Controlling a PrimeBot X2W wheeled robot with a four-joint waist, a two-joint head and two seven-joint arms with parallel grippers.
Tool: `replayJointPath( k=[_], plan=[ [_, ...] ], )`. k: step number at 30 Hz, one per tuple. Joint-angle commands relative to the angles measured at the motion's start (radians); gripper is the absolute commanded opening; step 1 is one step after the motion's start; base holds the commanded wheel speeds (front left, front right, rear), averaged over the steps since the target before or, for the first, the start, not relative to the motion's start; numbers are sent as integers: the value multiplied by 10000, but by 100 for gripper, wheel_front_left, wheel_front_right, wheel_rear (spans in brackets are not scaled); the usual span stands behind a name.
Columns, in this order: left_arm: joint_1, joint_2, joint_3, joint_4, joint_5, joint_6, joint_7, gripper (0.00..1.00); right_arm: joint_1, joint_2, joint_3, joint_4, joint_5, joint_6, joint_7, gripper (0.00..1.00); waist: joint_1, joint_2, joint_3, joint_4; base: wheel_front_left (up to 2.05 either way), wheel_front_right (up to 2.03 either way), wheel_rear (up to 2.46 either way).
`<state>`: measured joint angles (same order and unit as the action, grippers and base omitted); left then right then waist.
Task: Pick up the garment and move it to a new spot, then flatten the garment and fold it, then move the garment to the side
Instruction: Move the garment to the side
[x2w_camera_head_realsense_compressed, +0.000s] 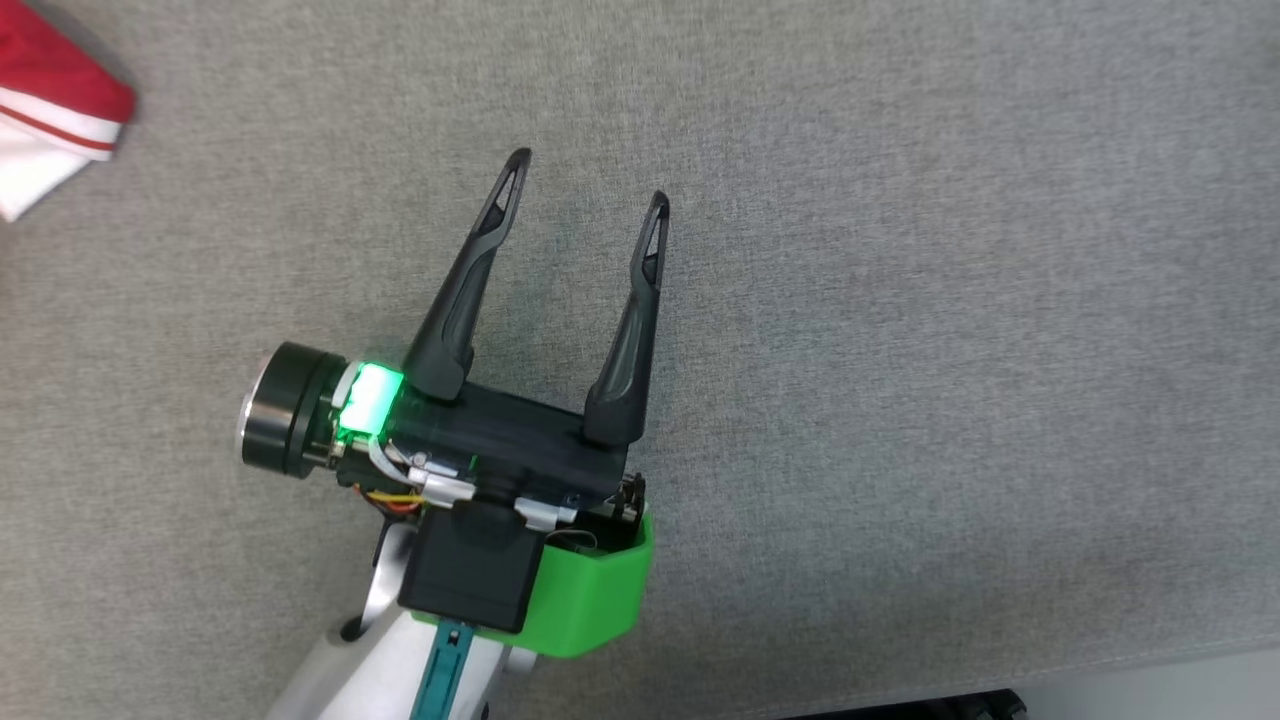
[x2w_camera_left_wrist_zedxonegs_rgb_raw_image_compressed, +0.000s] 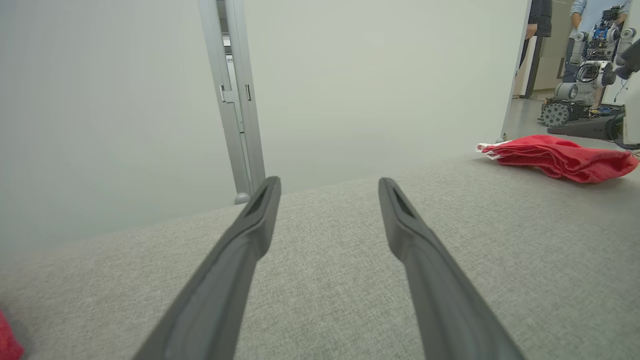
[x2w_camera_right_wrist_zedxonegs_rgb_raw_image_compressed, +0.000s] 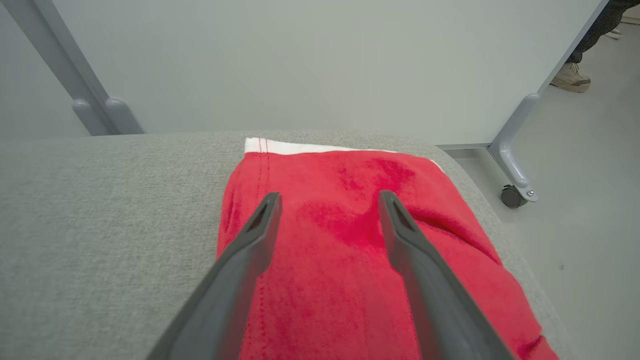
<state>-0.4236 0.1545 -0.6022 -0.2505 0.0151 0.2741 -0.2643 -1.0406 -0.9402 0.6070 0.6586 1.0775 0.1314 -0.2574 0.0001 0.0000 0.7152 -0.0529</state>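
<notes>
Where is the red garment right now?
In the right wrist view the red garment lies on the grey table, close to its right-hand edge, with the open right gripper just over it.

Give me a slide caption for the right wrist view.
Right gripper open over the red garment near the grey surface's corner.

The red fleece garment with a white hem (x2w_camera_right_wrist_zedxonegs_rgb_raw_image_compressed: 345, 235) runs off the near edge of the right wrist view, and the dark fingers of the right gripper (x2w_camera_right_wrist_zedxonegs_rgb_raw_image_compressed: 329, 197) cover two strips of it. The head view's far left corner cuts off a red and white cloth (x2w_camera_head_realsense_compressed: 50, 110); whether it is the same piece is unclear. Far right, a person is cut off above a beige shoe (x2w_camera_right_wrist_zedxonegs_rgb_raw_image_compressed: 570, 77).
</notes>
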Motion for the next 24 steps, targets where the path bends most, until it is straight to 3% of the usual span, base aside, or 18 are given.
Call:
replayJointPath(
  k=[1,10,17,24],
  plan=[
    [305,15,68,146,-143,110,2,100,364,336,91,-69,-219,-13,-79,100,-1,0,-1131,93,0,0,0],
    [1773,-188,1081,978,-1180,202,0,100,2688,3028,-1811,-1373,-2281,-14,-80,100,-1,0,-3341,191,0,0,0],
    [3240,-453,2497,1798,-1756,-113,2,100,5548,5542,-3827,-2922,-4854,-13,-76,100,-1,0,-5067,224,0,0,0],
    [4440,-731,3800,2246,-1776,-766,1,100,7696,7075,-4616,-4544,-7257,-13,-77,100,-1,0,-6169,121,0,0,0]
  ],
)
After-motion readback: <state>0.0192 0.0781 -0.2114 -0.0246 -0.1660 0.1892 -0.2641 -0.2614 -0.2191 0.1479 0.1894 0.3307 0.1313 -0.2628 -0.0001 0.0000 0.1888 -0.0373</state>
